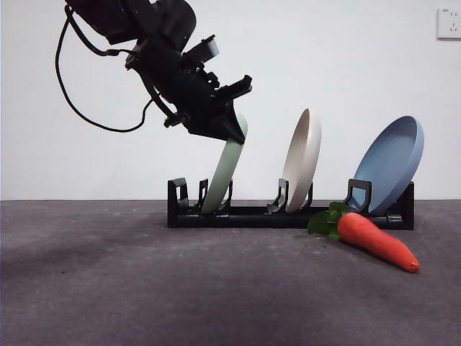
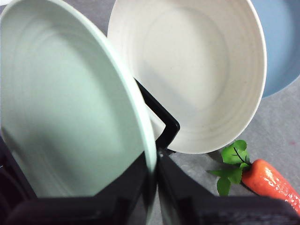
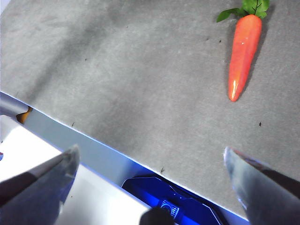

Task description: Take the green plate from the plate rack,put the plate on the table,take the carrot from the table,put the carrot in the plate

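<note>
The green plate [image 1: 225,171] stands on edge in the left slot of the black plate rack [image 1: 288,215]. My left gripper [image 1: 234,130] comes down from the upper left and is shut on the plate's top rim; in the left wrist view the two jaws pinch the rim of the green plate [image 2: 70,108]. The carrot [image 1: 374,240] lies on the table [image 1: 144,288] in front of the rack's right end, leaves toward the rack; it also shows in the left wrist view [image 2: 272,180] and the right wrist view [image 3: 243,54]. My right gripper [image 3: 150,164] is open, empty, above the table's edge.
A cream-white plate [image 1: 302,160] stands in the rack's middle slot and a blue plate [image 1: 389,164] leans in the right slot. The table's edge [image 3: 93,140] runs under the right gripper. A wall socket [image 1: 448,23] is at the top right.
</note>
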